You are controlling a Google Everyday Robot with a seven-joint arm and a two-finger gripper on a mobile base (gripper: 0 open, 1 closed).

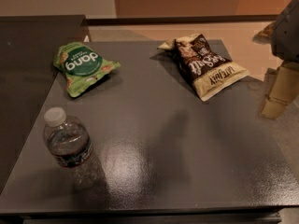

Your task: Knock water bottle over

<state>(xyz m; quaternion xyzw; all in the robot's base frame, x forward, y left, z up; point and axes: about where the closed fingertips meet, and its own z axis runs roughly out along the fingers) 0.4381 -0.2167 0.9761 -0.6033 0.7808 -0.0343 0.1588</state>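
Water bottle (70,148) upright, white-capped; tool (278,96) far right

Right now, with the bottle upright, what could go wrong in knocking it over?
1. The water bottle stands near the front left corner of the table; once tipped, it may well roll off the edge.
2. The pincer hangs beyond the right side of the table, far from the bottle; sweeping across could brush the brown snack bag on the way.
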